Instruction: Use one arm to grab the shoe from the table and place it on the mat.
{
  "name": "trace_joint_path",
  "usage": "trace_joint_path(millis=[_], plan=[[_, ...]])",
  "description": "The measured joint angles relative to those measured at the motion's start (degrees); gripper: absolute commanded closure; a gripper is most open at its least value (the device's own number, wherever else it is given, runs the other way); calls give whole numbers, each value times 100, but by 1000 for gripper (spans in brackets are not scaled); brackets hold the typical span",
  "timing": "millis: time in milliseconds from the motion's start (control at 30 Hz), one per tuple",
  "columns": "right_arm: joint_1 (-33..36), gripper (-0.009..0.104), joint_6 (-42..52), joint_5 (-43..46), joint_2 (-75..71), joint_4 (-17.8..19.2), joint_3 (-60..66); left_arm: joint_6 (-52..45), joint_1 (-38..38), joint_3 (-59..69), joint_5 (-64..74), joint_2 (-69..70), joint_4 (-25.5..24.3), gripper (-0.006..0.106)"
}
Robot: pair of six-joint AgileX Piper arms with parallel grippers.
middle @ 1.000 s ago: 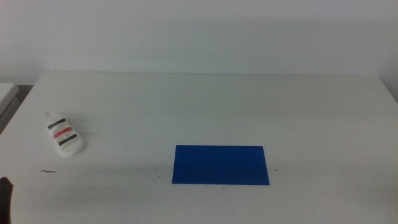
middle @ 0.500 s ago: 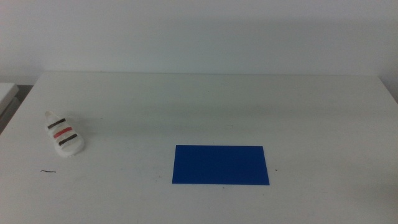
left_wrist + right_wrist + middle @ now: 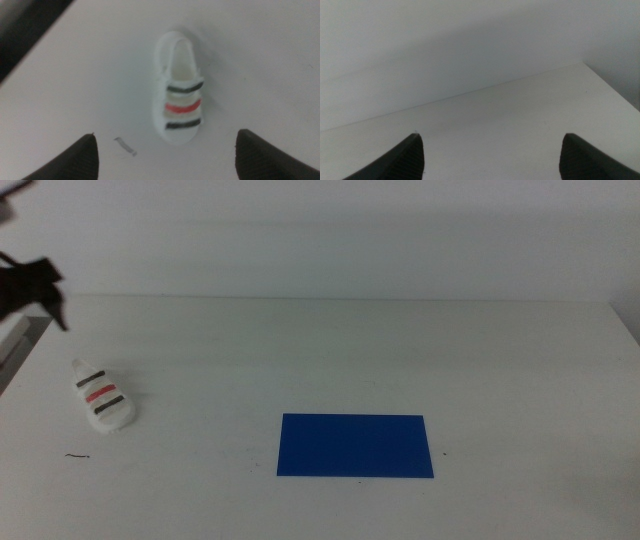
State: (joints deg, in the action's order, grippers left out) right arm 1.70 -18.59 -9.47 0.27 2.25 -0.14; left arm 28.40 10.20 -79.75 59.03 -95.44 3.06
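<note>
The shoe (image 3: 103, 397), a small white sandal with two dark straps and one red strap, lies on the white table (image 3: 330, 350) at the far left. The deep-blue mat (image 3: 356, 445) lies flat near the table's front middle, well right of the shoe. My left gripper (image 3: 40, 290) hangs high at the upper left, above and behind the shoe. In the left wrist view its jaws are open (image 3: 166, 142) and empty, with the shoe (image 3: 179, 95) below, between them. My right gripper (image 3: 491, 137) is open and empty over bare table, out of the middle view.
A small dark scrap (image 3: 78, 455) lies on the table in front of the shoe and also shows in the left wrist view (image 3: 125, 146). The table's left edge (image 3: 30, 345) runs close to the shoe. A pale wall stands behind the table.
The left arm left the bottom-left corner of the middle view, was out of sight, and now shows at the upper left above the shoe. Shoe and mat have not moved.
</note>
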Motion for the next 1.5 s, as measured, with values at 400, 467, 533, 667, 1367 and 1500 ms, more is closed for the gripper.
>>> trace_joint_path(millis=[400,467,533,667,1367,1500], plan=[[0,16,0,0,0,0,0,588,-297,-521,-222,-1574,-92,7],[0,16,0,0,0,0,0,601,-310,-521,-292,-1724,-106,7],[0,16,0,0,0,0,0,601,-321,-521,-395,-1873,-106,7],[0,16,0,0,0,0,0,601,-328,-521,-620,-2148,-106,11],[0,16,0,0,0,0,0,1412,-2580,-1819,929,-2060,-82,102],[0,16,0,0,0,0,0,1929,-3739,-2017,970,-2282,-7,102]])
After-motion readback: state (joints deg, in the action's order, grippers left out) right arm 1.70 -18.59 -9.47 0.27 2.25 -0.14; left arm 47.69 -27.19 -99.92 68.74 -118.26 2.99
